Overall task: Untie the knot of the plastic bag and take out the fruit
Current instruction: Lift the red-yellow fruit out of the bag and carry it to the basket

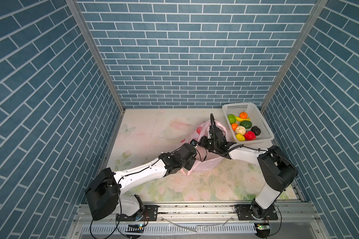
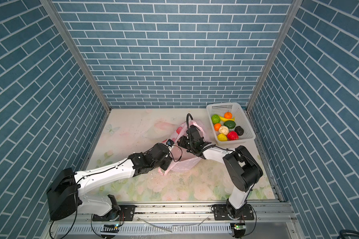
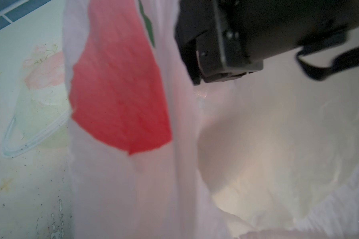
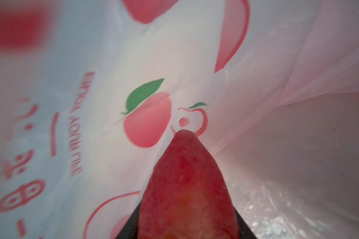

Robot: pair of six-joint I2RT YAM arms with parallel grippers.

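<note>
The pink plastic bag stands open mid-table in both top views, and its knot is out of view. My right gripper reaches down inside the bag and is shut on a red fruit that tapers to a point. The black jaws show on either side of the fruit. My left wrist sits at the bag's near rim. Its jaws are hidden under pink film, which runs taut up to them, and the gripper is shut on the bag. The right gripper's body shows in the left wrist view.
A white perforated basket stands at the back right corner. It holds a light green fruit, a tangerine, a banana, an avocado, a strawberry and several others. Brick-patterned walls close three sides.
</note>
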